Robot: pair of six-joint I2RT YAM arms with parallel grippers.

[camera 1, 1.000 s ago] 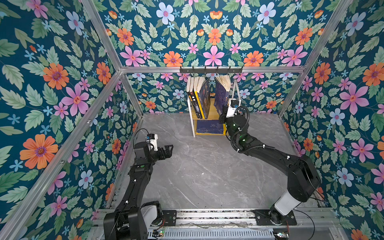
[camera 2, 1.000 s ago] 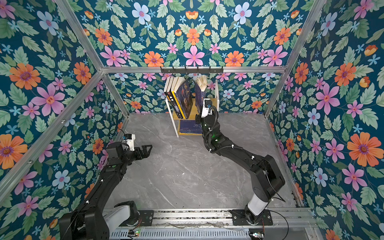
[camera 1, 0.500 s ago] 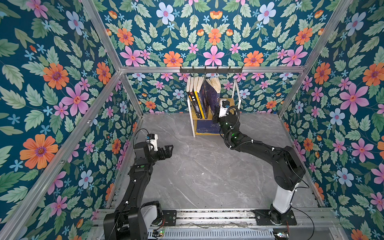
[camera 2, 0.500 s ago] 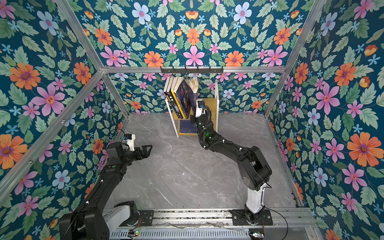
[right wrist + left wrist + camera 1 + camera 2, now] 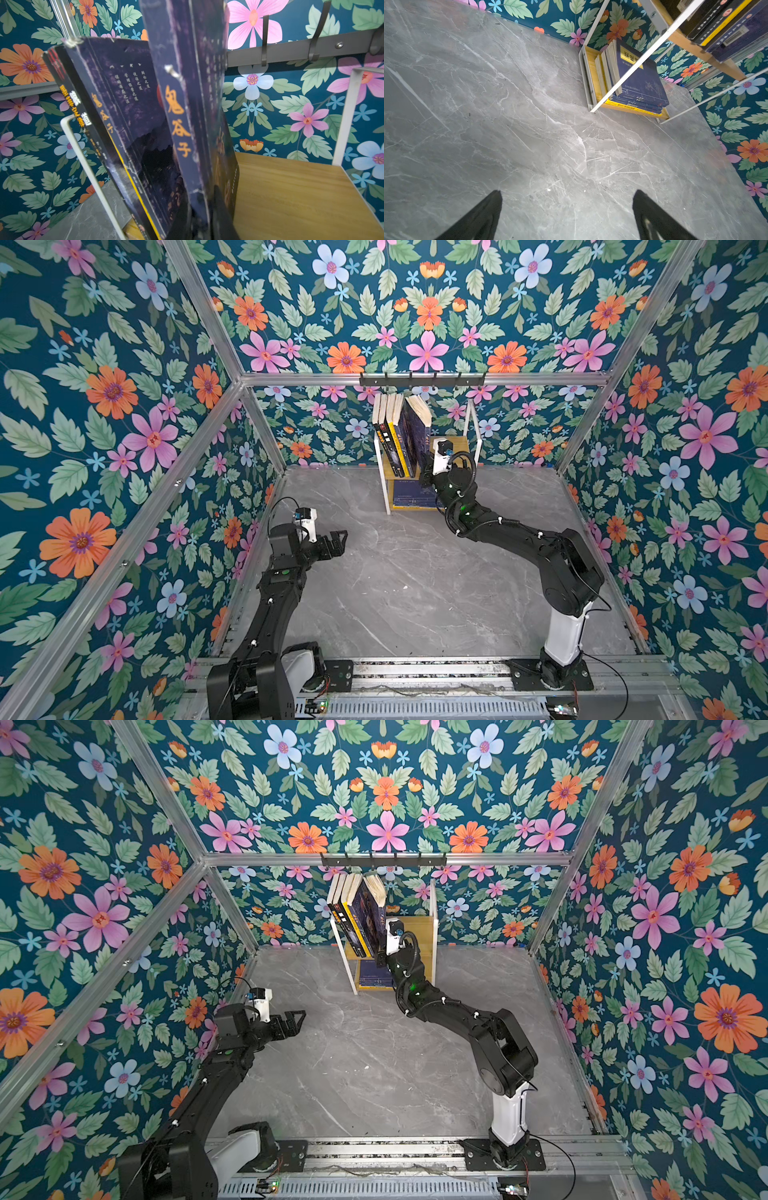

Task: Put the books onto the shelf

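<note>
- The right gripper (image 5: 424, 473) is reaching into the upper tier of the shelf (image 5: 459, 443), at the lower end of a purple book (image 5: 419, 429).
- That purple book is standing on the wooden board as the rightmost of the upright books and is tilting slightly right.
- In the right wrist view, the gripper's dark fingers (image 5: 221, 209) are sitting close on either side of the purple book's (image 5: 182, 116) bottom edge. Whether they are pressing it cannot be told.
- The row of books (image 5: 390, 435) beside it is leaning left against the white frame at the shelf's left end. A black book (image 5: 68, 99) with yellow lettering is showing there in the right wrist view.
- The right half of the upper board (image 5: 291, 197) is lying bare.
- A stack of books (image 5: 641, 83) is lying flat on the lower tier, a navy cover with a yellow label on top and a yellow edge at the bottom.
- The left gripper (image 5: 341, 540) is hovering over the grey table (image 5: 415, 580) near the left wall, well apart from the shelf. Its jaws are spread wide and holding nothing.
- A black hook rail (image 5: 419, 380) is hanging on the back wall above the shelf.
</note>
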